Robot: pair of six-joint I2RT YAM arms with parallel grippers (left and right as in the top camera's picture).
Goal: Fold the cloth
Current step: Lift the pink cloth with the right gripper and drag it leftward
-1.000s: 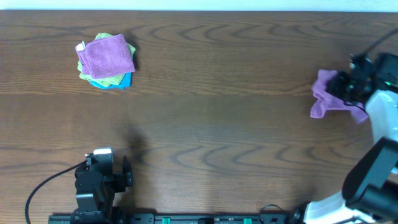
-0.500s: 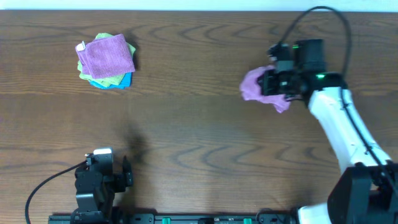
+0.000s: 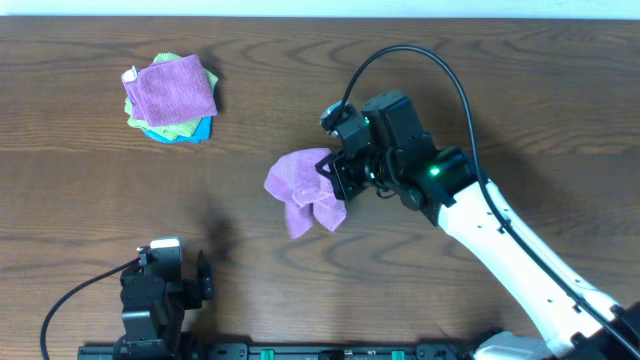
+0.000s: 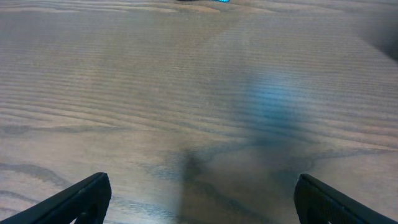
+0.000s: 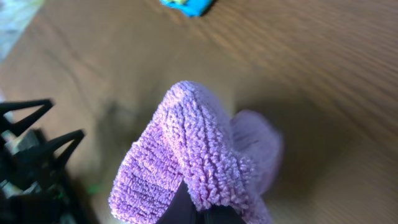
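A crumpled purple cloth (image 3: 300, 188) hangs bunched from my right gripper (image 3: 335, 180) over the middle of the table. The right gripper is shut on the cloth. In the right wrist view the cloth (image 5: 193, 155) fills the lower middle and hides the fingertips. My left gripper (image 3: 165, 285) is open and empty near the table's front edge at the left. Its two fingers show at the bottom corners of the left wrist view (image 4: 199, 199) above bare wood.
A stack of folded cloths (image 3: 170, 97), purple on top with green and blue under it, lies at the back left. Its blue edge shows at the top of the right wrist view (image 5: 186, 6). The table (image 3: 450, 60) is dark wood.
My right arm has swung from the far right edge to the table's middle, carrying the purple cloth leftward and toward the front. The left arm has not moved.
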